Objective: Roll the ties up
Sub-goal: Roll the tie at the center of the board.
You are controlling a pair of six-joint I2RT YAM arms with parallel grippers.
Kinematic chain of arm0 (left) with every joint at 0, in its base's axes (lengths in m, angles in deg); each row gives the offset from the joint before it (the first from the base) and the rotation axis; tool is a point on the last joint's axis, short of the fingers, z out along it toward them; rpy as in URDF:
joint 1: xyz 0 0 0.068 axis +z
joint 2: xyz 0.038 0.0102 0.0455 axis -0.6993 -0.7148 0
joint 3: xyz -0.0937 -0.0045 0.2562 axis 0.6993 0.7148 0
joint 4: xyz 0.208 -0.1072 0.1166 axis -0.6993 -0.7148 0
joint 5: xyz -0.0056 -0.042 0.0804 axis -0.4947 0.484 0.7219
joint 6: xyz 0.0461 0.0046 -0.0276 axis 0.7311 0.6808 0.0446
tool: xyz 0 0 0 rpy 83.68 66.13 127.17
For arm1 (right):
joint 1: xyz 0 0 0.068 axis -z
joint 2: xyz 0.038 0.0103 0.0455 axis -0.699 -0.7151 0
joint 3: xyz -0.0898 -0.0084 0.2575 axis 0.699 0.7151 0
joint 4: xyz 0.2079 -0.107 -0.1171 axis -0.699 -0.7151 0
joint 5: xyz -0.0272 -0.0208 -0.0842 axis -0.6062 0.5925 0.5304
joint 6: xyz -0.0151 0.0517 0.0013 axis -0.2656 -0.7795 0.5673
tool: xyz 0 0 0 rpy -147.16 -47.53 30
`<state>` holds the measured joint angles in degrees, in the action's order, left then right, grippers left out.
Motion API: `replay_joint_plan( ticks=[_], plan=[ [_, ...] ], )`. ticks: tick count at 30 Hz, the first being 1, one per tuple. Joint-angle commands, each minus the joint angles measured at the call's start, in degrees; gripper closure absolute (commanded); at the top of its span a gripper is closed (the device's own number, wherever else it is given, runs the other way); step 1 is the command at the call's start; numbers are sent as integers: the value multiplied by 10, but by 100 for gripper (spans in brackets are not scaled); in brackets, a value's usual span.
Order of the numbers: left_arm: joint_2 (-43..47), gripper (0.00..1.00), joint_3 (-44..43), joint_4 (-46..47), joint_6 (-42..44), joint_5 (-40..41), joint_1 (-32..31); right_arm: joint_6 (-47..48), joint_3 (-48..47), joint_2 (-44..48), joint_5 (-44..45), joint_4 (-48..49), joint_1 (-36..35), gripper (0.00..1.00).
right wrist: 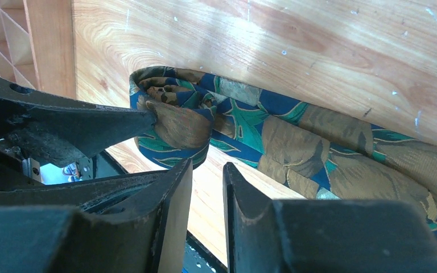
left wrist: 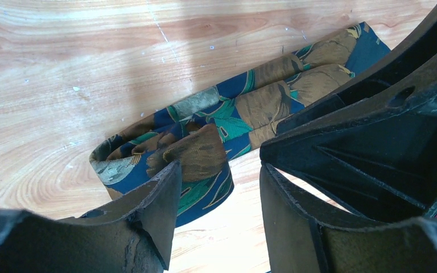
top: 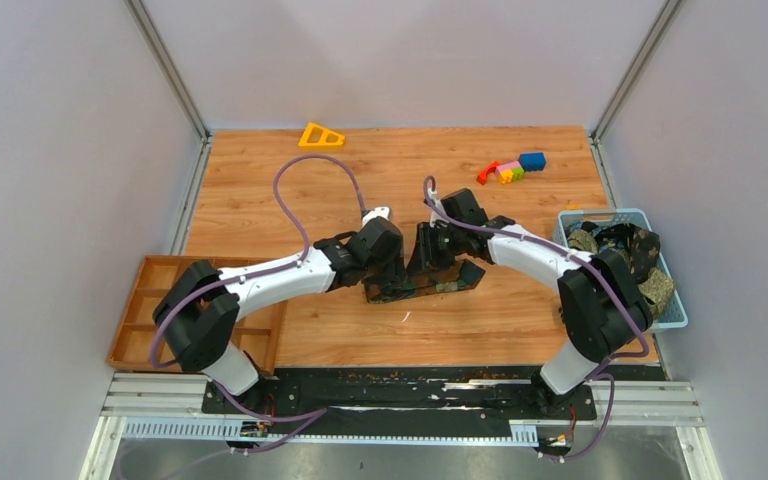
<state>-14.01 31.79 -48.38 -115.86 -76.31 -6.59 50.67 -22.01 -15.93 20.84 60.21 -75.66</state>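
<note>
tie lies mid table, far from every edge, bare wood behind.

My left claw and right claw block each other at the tie; the table lies open nearer me, tray left, basket right.

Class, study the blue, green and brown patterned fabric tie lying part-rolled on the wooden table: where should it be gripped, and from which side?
Probably the tie's coiled end, taken from above with the jaws straddling its width, one on each spiral face. The coil stands proud of the wooden table, while the flat tail lies flush and offers little edge.
</note>
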Motion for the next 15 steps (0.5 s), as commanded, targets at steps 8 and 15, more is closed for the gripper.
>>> replay_joint_plan(
  ticks=[8, 15],
  plan=[
    [62, 38, 6, -19, 26, 35, 12, -25, -6, 18, -34, 44, -22, 64],
    [118, 37, 18, -67, 48, 71, 24, -26, -26, 7, -22, 30, -36, 60]
  ],
)
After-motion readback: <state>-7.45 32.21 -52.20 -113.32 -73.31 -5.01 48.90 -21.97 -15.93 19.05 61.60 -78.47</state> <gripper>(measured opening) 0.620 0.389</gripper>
